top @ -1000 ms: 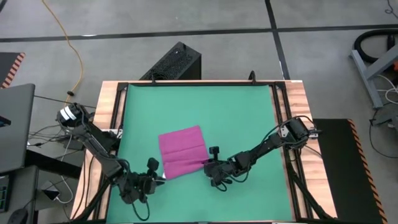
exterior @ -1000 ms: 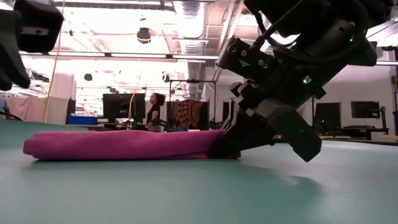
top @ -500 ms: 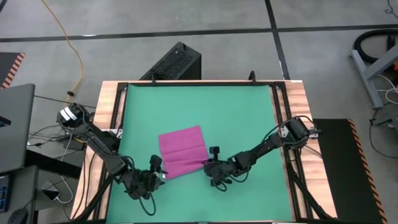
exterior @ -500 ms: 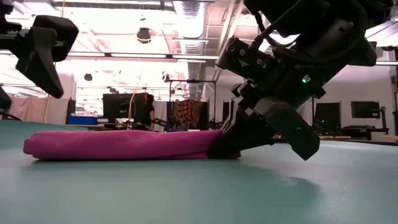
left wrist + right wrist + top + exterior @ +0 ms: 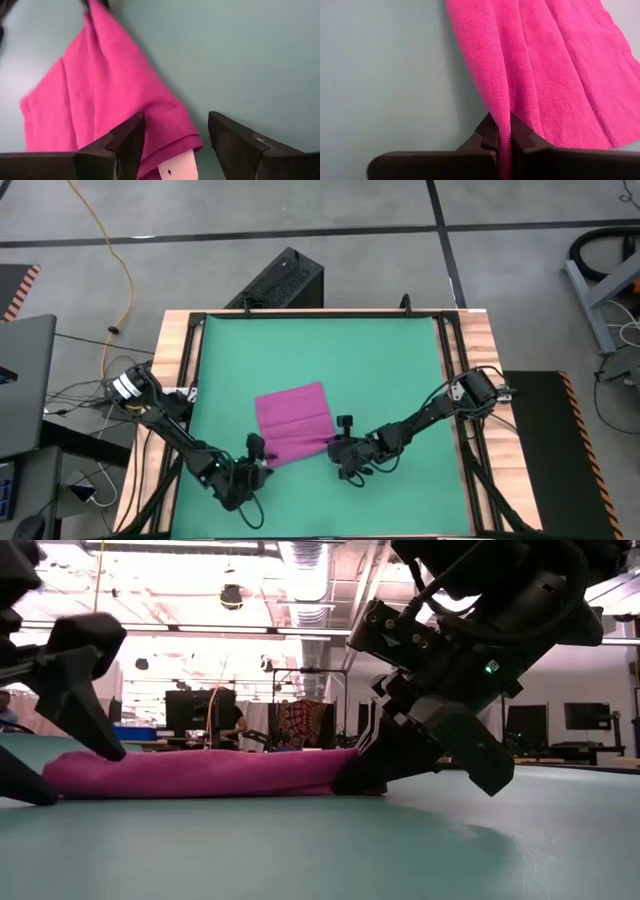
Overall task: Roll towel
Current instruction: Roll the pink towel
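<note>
Left gripper (image 5: 254,464) is low at the near-left corner of the towel (image 5: 293,423). Fingers spread wide; nothing held. In the left wrist view the corner of the cloth lies in the gap between the two fingers (image 5: 127,142), with a pale tag sticking out from under the fabric's edge. It looks poised to close, not yet closed.

The towel lies flat on the green mat (image 5: 380,360), folded into a rough rectangle. From the left gripper the cloth runs ahead and off to the right, toward the other arm. From table height it shows as a long, low pink band, its long axis running from one gripper across to the other along the near edge.

Right gripper (image 5: 337,447) sits at the near-right corner. Fingers pinched tight together on a fold of the towel's edge; the right wrist view shows pink fabric squeezed up between the tips (image 5: 492,134). From this gripper the cloth spreads ahead and away to the left.

Judgement: each arm has its own corner, so neither is nearer overall. The near edge joining the two grippers is the line the roll would start from. The left fingers need to close on their corner first; then both can turn that edge away, toward the far side of the mat.
</note>
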{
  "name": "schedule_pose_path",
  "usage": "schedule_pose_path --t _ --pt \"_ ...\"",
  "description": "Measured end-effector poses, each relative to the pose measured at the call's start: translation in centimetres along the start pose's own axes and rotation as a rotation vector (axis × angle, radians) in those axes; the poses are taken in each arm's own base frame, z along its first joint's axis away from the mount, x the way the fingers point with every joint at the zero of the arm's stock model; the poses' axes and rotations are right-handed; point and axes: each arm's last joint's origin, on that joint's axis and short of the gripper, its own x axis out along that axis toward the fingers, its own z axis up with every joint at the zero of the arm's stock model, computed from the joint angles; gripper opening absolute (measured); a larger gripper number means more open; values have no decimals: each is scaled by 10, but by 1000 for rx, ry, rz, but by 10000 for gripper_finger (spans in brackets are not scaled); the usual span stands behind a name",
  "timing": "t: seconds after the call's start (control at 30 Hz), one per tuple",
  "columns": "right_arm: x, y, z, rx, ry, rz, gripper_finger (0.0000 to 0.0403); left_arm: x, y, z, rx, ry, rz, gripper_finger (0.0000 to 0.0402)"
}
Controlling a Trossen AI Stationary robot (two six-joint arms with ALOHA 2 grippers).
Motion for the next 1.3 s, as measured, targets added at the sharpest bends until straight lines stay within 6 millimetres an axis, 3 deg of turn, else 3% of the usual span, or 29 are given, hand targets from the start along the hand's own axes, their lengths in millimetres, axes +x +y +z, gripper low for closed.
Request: schedule_pose_path --t 0.13,0.33,0.77,1.07,1.3 --pt "0 0 0 0 0 1 24 -1 0 -6 -129 38 19 208" --pt "0 0 0 1 0 2 24 0 2 -16 -173 44 79 191" --pt "-9 7 4 46 -22 24 24 4 10 -18 -202 119 100 13" --pt "-38 -5 21 161 -27 194 18 -10 16 7 -293 52 23 11" --pt "-41 -26 28 282 -5 294 16 -25 36 18 -387 5 10 11"
